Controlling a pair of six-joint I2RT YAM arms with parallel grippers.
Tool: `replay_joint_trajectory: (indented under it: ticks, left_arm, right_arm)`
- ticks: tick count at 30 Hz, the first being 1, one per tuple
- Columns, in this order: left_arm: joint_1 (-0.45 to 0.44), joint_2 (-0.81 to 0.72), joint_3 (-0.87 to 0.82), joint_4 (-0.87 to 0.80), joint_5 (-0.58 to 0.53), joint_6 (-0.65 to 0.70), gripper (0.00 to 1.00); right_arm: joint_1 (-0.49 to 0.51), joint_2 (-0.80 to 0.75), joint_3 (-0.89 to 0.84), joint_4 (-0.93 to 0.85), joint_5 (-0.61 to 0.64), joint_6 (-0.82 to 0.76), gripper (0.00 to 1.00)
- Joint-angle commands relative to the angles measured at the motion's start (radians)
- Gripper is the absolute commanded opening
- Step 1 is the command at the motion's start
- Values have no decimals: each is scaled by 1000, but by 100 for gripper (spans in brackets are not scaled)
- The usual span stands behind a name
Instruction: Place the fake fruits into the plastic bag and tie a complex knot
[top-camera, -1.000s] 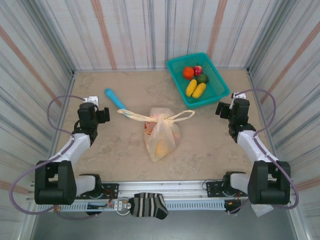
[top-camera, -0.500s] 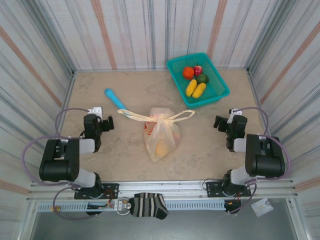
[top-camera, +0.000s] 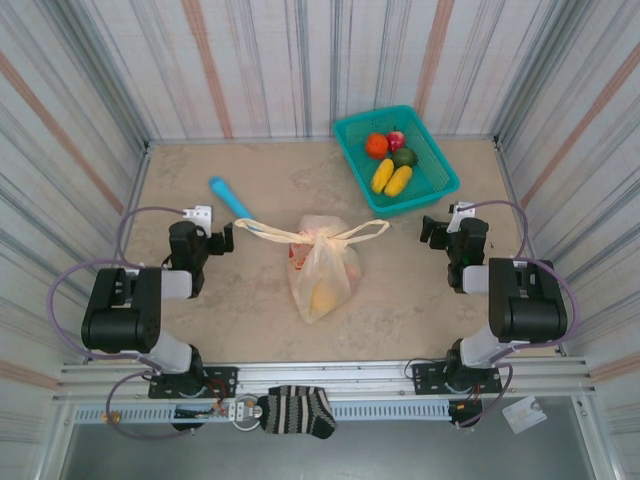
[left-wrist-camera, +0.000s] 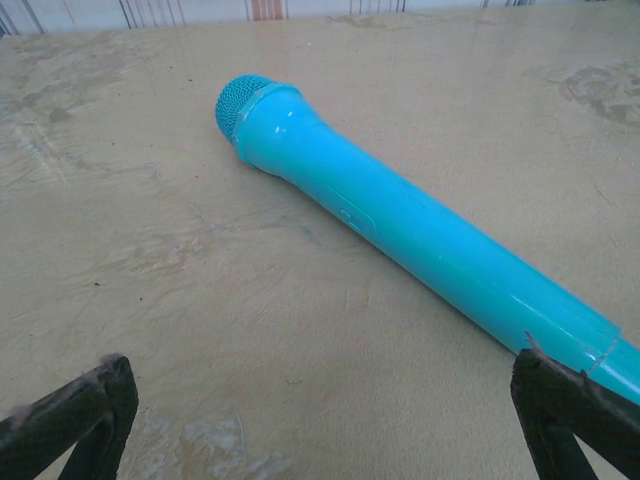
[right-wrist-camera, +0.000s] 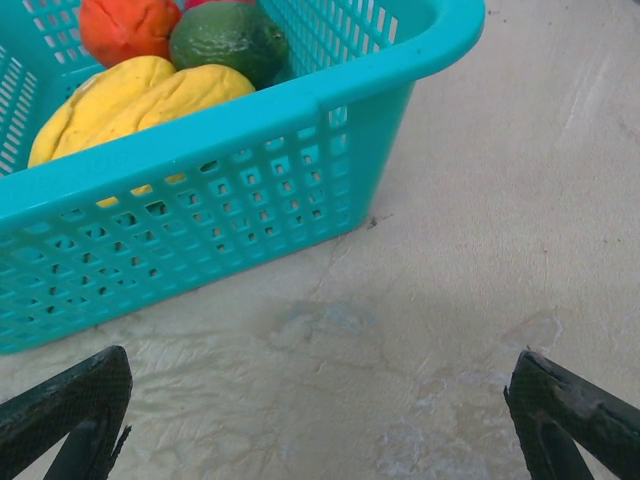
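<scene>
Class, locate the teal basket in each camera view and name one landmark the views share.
Top external: teal basket upper right of centre, near the back wall.
Left wrist: camera faces the blue microphone instead.
Right wrist: basket upper left, yellow fruits inside.
Shared landmark: the beige tabletop.

Plastic bag (top-camera: 322, 268) mid-table; fake fruits (top-camera: 391, 165) in teal basket (top-camera: 428, 172) far right; blue microphone (top-camera: 230, 197) far left.

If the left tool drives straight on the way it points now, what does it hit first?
Most likely the blue microphone, lying slantwise across the open left tool's path; exact depth is unclear.
</scene>
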Motion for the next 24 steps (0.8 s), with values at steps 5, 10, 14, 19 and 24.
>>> replay_joint_trajectory:
  ticks: [5,10,14,19,24]
  left_arm:
    - [-24,-16,-22,54,-172,-32,99]
    - [-27,-12,-1,20,-37,30,99]
    - [-33,-9,-6,31,-4,54,99]
    - [-9,-4,12,0,5,25,99]
    - [3,-4,14,-2,13,11,99]
  right_arm:
    - [3,-5,-12,7,21,-28,99]
    - [5,-5,-9,4,21,-31,99]
    - [-29,-1,-24,36,-141,-55,99]
    - [-42,3,-19,33,-171,-53,99]
    - [-42,1,-19,31,-170,-51,99]
